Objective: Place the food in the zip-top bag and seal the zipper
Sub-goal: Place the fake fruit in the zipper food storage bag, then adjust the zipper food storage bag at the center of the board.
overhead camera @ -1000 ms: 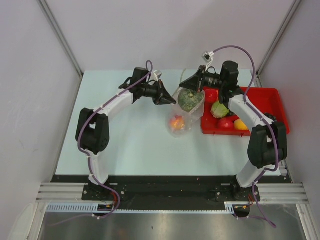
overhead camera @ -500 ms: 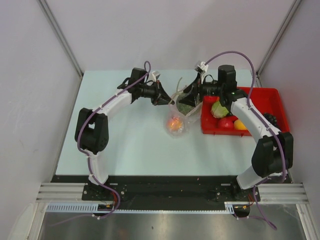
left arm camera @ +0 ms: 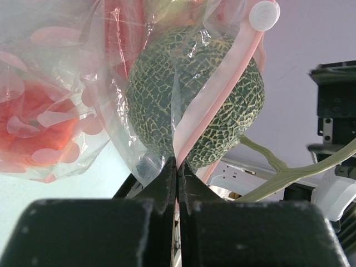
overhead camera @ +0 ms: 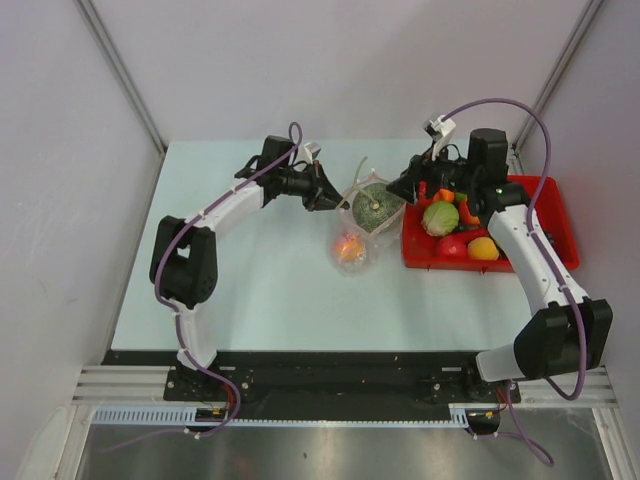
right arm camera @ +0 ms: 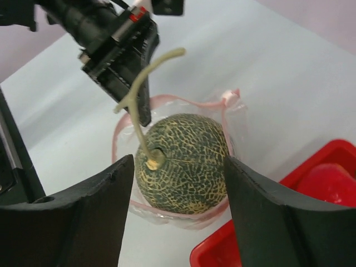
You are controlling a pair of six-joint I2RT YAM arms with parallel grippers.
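Note:
The clear zip-top bag (overhead camera: 362, 238) stands on the table with its mouth facing up. My left gripper (overhead camera: 331, 200) is shut on the pink zipper (left arm camera: 222, 94) strip at the bag's rim (left arm camera: 177, 162). The green netted melon (overhead camera: 377, 207) (right arm camera: 183, 161) sits in the bag's mouth, its pale stem (right arm camera: 139, 94) sticking up. Red-orange food (overhead camera: 350, 247) (left arm camera: 33, 122) lies lower in the bag. My right gripper (overhead camera: 402, 188) (right arm camera: 179, 167) hangs open just right of and above the melon, its fingers (right arm camera: 105, 194) apart from it and holding nothing.
A red tray (overhead camera: 555, 205) at the right holds a green cabbage (overhead camera: 440, 217), a red tomato (overhead camera: 452, 245), an orange fruit (overhead camera: 483, 248) and a small orange piece (overhead camera: 443, 195). Its corner (right arm camera: 222, 256) lies right beside the bag. White walls enclose the table.
My right gripper has opened and drawn back to the right toward the tray. The left gripper has kept its hold on the rim.

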